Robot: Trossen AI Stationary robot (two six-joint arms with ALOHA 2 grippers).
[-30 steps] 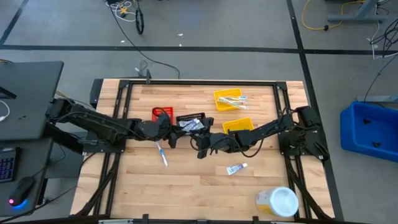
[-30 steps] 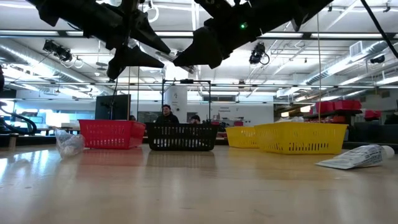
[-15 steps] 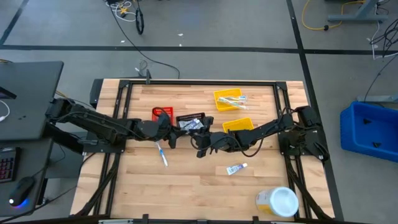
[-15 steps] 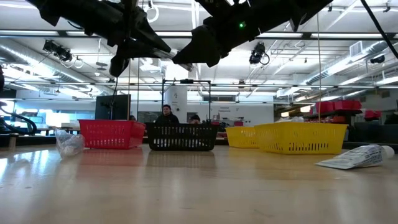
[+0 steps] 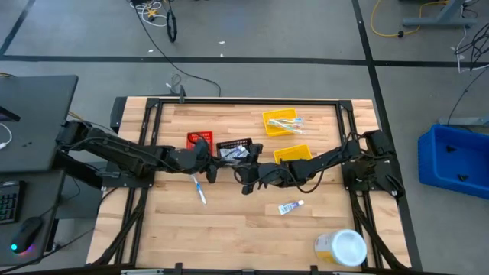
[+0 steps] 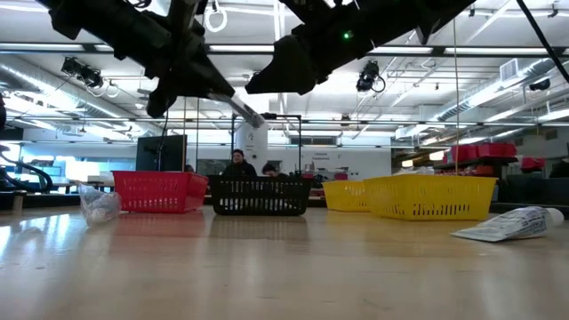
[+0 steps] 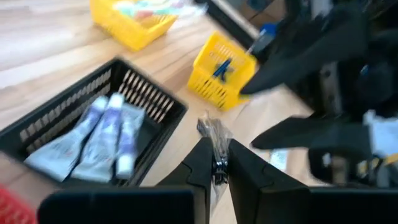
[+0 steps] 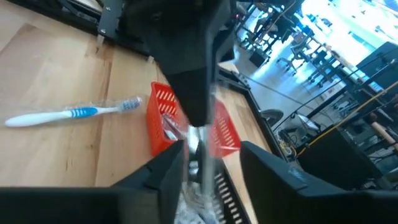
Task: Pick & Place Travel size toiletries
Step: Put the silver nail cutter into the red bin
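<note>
- Meeting above the middle of the table (image 5: 229, 237), left gripper (image 7: 215, 163) and right gripper (image 8: 208, 163) almost tip to tip, just in front of the black bin (image 5: 234, 147).
- Pinching a slim wrapped sachet (image 7: 214, 138) between the left gripper's nearly closed fingers (wrapper clear, crinkled, contents dark).
- Standing apart around that same sachet, the right gripper's fingers (image 8: 268, 163), not clamped on it.
- Lying in the black bin, several white-and-blue tubes (image 7: 93, 134).
- Resting on bare wood near the left gripper, a white-and-blue toothbrush (image 5: 199, 189); nearer the right arm, one small tube (image 5: 289, 207).
- Holding more toiletries, the far yellow bin (image 5: 280, 122); one blue item in the near yellow bin (image 7: 222, 71).
- Sitting beside the black bin, a red bin (image 5: 199, 140).
</note>
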